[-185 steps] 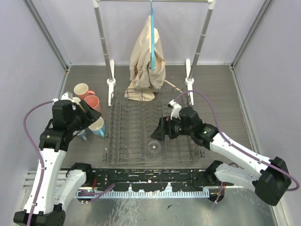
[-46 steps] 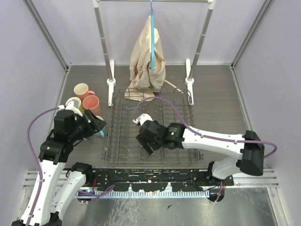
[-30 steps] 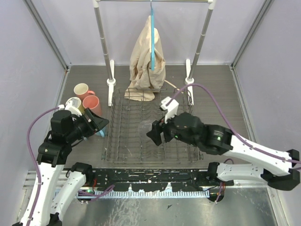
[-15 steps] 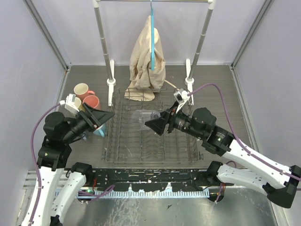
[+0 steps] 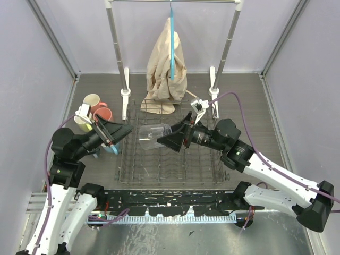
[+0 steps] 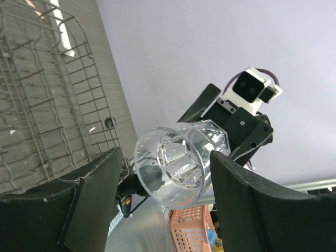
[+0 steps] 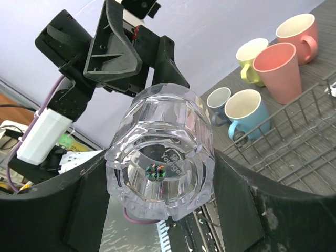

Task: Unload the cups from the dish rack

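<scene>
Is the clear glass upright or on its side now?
Sideways: the right gripper holds the clear glass horizontally above the dish rack.

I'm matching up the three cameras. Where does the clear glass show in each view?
Top external: clear glass at centre, over the dish rack.
Left wrist: lower centre; rack at upper left.
Right wrist: centre; rack at lower right.
Shared landmark: the dish rack.
</scene>
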Action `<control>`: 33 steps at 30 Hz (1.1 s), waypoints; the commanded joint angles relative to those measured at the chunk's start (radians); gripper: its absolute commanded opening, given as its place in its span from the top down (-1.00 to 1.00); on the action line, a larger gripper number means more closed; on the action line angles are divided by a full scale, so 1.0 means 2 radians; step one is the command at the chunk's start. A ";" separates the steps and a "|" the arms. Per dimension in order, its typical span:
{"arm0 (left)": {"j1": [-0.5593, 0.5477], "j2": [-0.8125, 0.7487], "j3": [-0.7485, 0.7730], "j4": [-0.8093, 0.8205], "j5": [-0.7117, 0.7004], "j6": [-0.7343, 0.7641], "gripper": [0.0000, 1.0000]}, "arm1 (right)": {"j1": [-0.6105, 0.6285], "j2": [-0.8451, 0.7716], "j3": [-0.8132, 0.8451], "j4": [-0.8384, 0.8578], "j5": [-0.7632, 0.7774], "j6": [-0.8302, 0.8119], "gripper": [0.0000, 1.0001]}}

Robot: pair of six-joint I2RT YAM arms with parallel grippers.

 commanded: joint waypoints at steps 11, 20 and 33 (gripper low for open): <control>-0.062 0.026 -0.010 0.113 0.036 -0.041 -0.35 | -0.003 0.057 0.036 0.102 -0.048 0.028 0.99; -0.117 0.036 -0.017 0.118 0.008 -0.031 0.00 | -0.003 0.075 0.036 0.119 -0.055 0.034 0.99; -0.130 0.035 -0.016 0.114 -0.012 -0.038 1.00 | -0.006 0.072 0.023 0.126 -0.055 0.034 0.60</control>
